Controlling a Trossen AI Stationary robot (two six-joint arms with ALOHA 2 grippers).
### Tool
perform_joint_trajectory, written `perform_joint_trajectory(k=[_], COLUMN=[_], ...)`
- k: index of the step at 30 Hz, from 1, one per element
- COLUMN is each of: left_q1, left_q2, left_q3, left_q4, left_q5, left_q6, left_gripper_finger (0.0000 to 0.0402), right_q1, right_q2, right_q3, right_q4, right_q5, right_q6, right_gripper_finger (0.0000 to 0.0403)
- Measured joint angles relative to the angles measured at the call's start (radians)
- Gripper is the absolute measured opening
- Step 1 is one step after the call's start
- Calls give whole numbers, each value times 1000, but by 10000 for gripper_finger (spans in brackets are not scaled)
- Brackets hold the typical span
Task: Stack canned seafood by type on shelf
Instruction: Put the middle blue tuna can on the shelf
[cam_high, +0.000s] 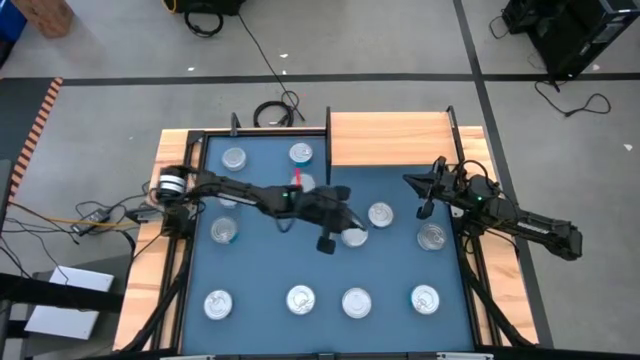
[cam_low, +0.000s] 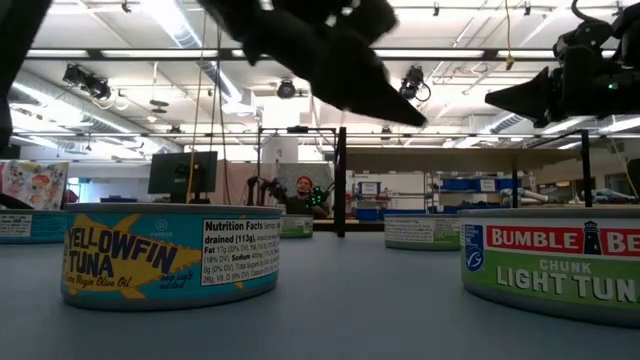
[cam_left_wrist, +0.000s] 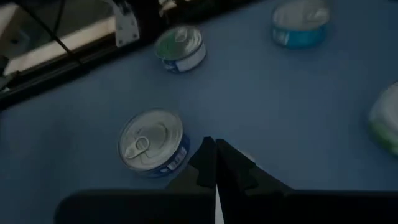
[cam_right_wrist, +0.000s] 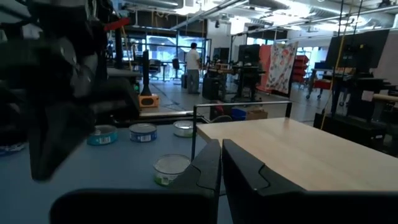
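Several short round tins with silver tops lie flat and spread over the blue mat (cam_high: 270, 265). The shelf (cam_high: 390, 138), a light wooden board with thin black posts, stands at the mat's far right. My left gripper (cam_high: 327, 243) is shut and hovers over the mat's middle, beside a tin (cam_high: 354, 236). In the left wrist view its fingertips (cam_left_wrist: 216, 155) stand close to a blue-labelled tin (cam_left_wrist: 152, 140) without touching it. My right gripper (cam_high: 425, 192) is shut and held above the mat just near of the shelf, whose board (cam_right_wrist: 292, 149) lies ahead of its fingers (cam_right_wrist: 221, 158).
Tins lie in a row along the near edge (cam_high: 301, 298), (cam_high: 357, 301), and others at the far left (cam_high: 234, 158). In the low view a yellowfin tin (cam_low: 170, 255) and a green-labelled tin (cam_low: 555, 260) stand close. A black frame and wooden strips edge the mat.
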Motion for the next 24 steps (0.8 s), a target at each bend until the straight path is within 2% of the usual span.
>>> perform_joint_trajectory(k=[6,12,17,24], left_q1=[3,36,49,50], left_q2=[163,285,333,355], left_q3=[222,363,410,414], left_q4=[-117,-216,-219,-240], left_q5=[-18,-10,-15,-51], left_q6=[87,142,175,274], left_gripper_finger=[50,95,105,106], right_q1=[0,0,0,0], right_q2=[0,0,0,0], right_q3=[0,0,0,0], right_q4=[-5,-4,-4,-6], right_q5=[0,0,0,-1], right_q6=[0,0,0,0], right_gripper_finger=[28,28,28,28])
